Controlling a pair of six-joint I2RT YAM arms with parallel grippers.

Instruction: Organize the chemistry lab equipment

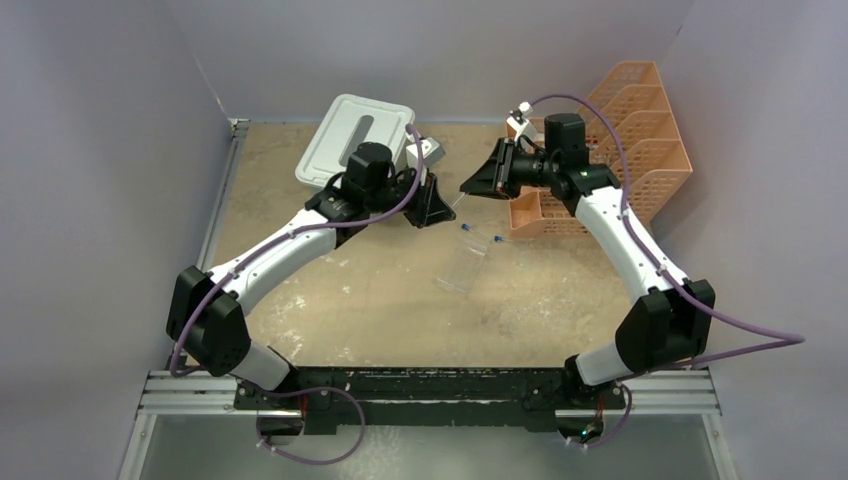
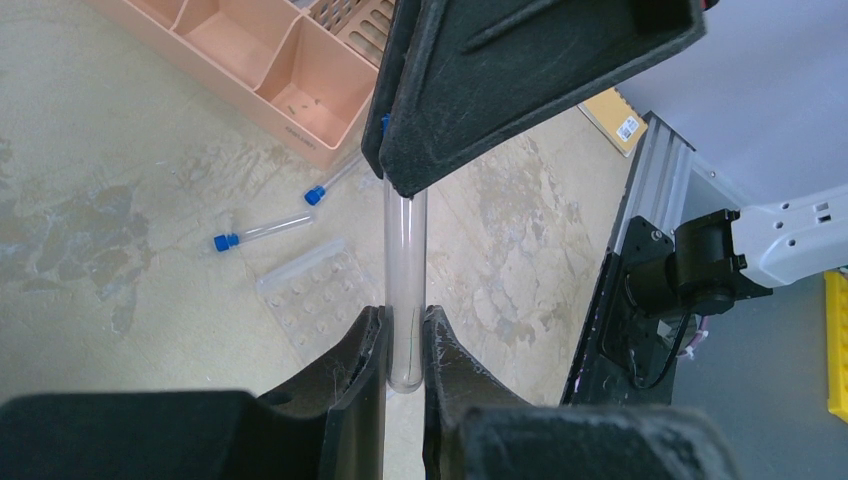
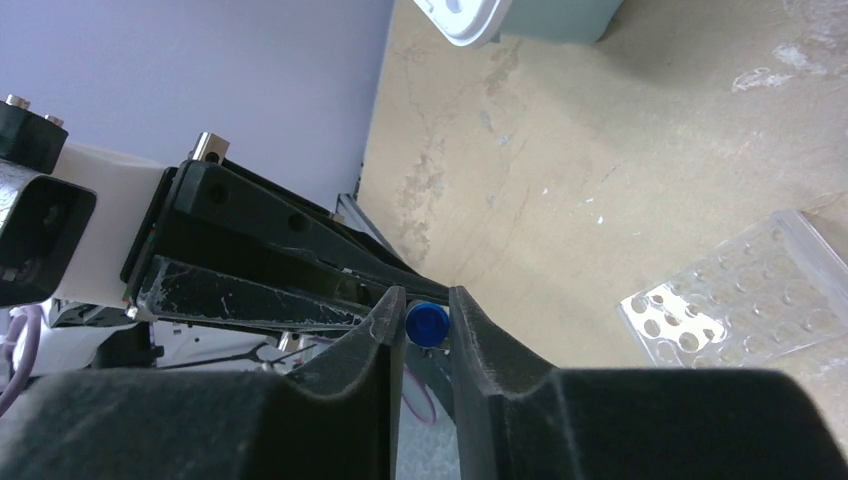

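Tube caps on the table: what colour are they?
The caps are blue, clearest in the left wrist view.

Three blue-capped tubes [image 2: 262, 230], one clear rack [image 2: 318, 295], one orange tray [image 2: 250, 70], one white lidded box [image 1: 350, 135].

No words or numbers can be read anywhere. A small white sticker [image 2: 627, 127] with black lines like a barcode sits on the yellow notebook [image 2: 605, 108], off to the right of the orange tray [image 2: 290, 135]. Its marks are too tiny to read.
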